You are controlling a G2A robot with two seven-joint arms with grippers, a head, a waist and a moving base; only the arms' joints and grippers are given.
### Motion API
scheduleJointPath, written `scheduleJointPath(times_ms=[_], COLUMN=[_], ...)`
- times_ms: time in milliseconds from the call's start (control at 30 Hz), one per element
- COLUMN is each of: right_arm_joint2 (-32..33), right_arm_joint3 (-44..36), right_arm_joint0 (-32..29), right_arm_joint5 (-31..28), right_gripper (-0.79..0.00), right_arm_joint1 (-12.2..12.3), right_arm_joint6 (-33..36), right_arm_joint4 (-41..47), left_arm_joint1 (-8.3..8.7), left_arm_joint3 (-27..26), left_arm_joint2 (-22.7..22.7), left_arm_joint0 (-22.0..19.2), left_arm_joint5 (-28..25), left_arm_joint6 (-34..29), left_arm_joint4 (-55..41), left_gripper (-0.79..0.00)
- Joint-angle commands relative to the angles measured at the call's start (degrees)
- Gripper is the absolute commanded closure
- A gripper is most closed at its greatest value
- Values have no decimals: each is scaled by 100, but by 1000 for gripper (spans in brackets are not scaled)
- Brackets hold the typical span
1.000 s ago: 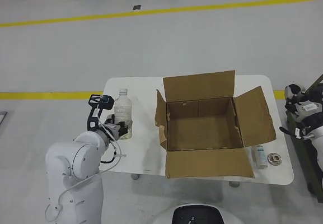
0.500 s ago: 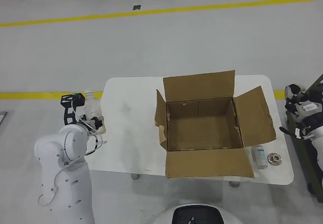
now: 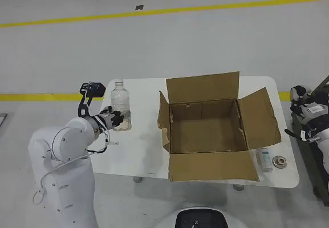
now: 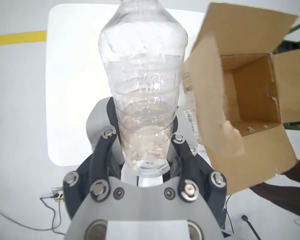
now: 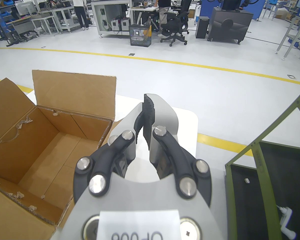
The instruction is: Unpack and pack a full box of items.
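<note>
Cardboard box (image 3: 208, 132) sat open at the centre of the top view on the white table (image 3: 143, 153), its 4 flaps spread outward and its floor bare. Left of it, apart from its nearest flap, a clear plastic bottle (image 3: 120, 104) was held tilted over the table's left part, and the left gripper (image 4: 144, 126) had its 2 fingers clamped on the bottle's lowest ribbed section, just above the base. The base was clear of the table. At the lower right of the top view a small white bottle (image 3: 263, 159) lay just beside a round metal fitting (image 3: 279, 162), both outside the box. The right gripper (image 5: 147, 112) hung off the table's right side with its pads pressed together on nothing. The clear plastic bottle looked empty or nearly so, so it would likely be light, thin-walled and easy to dent, with a smooth surface that could slip. The ribbed lower body seemed the soundest place to hold it, with moderate squeeze. Held that low, the tall bottle could tip further while carried over the box wall.
</note>
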Motion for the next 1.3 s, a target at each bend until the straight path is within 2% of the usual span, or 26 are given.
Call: scheduleJointPath(times_ms=[0, 133, 600, 733, 967, 1267], right_arm_joint2=[0, 0, 0, -33, -105, -29], right_arm_joint3=[0, 0, 0, -21, -27, -1], right_arm_joint0=[0, 0, 0, -44, -3, -80], right_arm_joint5=[0, 0, 0, 29, 92, 229], right_gripper=[0, 0, 0, 0, 0, 0], right_arm_joint1=[0, 0, 0, 7, 44, 89], right_arm_joint6=[0, 0, 0, -54, -120, -216], right_arm_joint4=[0, 0, 0, -31, -103, -120], left_arm_joint1=[8, 21, 21, 23, -28, -161], left_arm_joint3=[-138, -328, -328, -358, -94, 973], left_arm_joint2=[140, 395, 395, 478, 1324, 2570], left_arm_joint0=[-65, -162, -162, 1, -529, -1196], left_arm_joint5=[7, 7, 7, -14, -109, 114], left_arm_joint6=[-14, -42, -42, 470, 984, 1014], left_arm_joint4=[-135, -371, -371, -653, -1370, -2264], left_gripper=[0, 0, 0, 0, 0, 0])
